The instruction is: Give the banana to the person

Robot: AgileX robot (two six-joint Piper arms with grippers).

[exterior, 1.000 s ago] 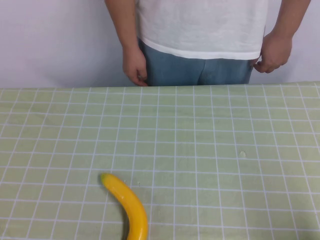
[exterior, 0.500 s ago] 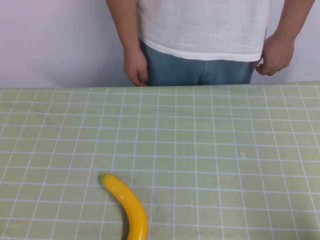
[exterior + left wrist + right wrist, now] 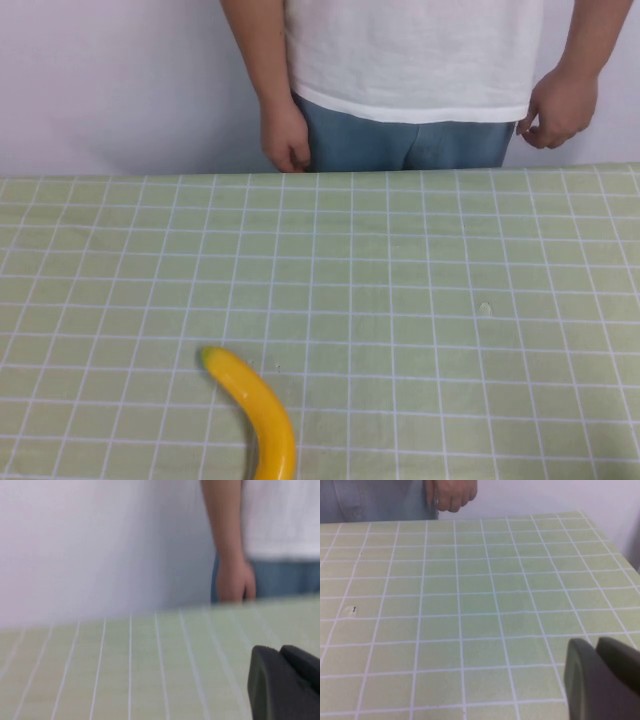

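The banana (image 3: 255,415) is bright yellow with a greenish tip and lies on the green checked tablecloth (image 3: 400,280) at the near edge, left of centre, running off the bottom of the high view. The person (image 3: 415,60), in a white T-shirt and blue jeans, stands behind the far edge with both hands hanging at the sides. Neither gripper shows in the high view. My left gripper (image 3: 282,652) is shut and empty, well above the cloth, facing the person's hand (image 3: 234,582). My right gripper (image 3: 597,645) is shut and empty over the cloth's right part. The banana is in neither wrist view.
A pale wall (image 3: 110,80) stands behind the table. A small speck (image 3: 486,308) lies on the cloth right of centre. The table's right edge (image 3: 615,545) shows in the right wrist view.
The person has shifted a little to the right and both hands still hang at the sides. The banana has not moved.
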